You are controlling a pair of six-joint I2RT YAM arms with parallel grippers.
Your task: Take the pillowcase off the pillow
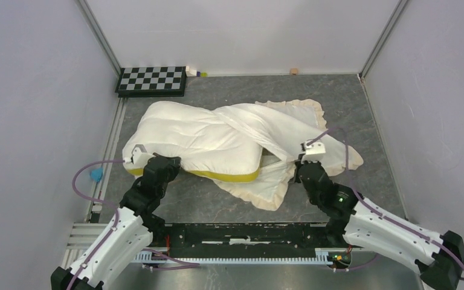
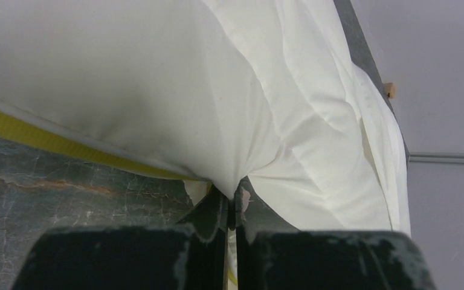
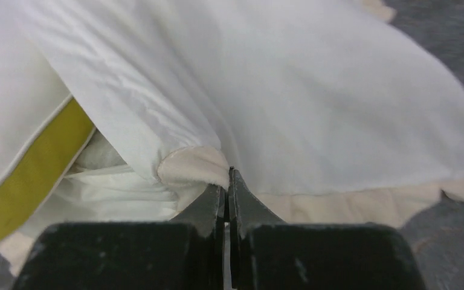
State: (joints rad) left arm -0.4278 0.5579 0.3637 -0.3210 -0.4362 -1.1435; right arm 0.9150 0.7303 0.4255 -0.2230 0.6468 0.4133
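Toward the middle of the bench (image 1: 217,202), nearer its left edge, the pillow (image 1: 187,136) lies flat, with its yellow band (image 1: 232,177) facing the near edge. The pillowcase (image 1: 296,130) is draped cream face up over the pillow's right end and spreads from there toward the right edge of the bench. Its ruffled frill (image 1: 266,196) rests on the surface along its near and right sides. The left end effector (image 2: 232,202) is fully closed, its tips pinching a gathered tuck of the pillow's white fabric on the near edge, left of its middle, just above the yellow band. The right end effector (image 3: 228,181) is likewise clamped tight, its tips meeting on a folded cream hem of the pillowcase, just beside the pillow's near-right corner. A checkerboard (image 1: 152,80) sits at the far-left corner of the bench.
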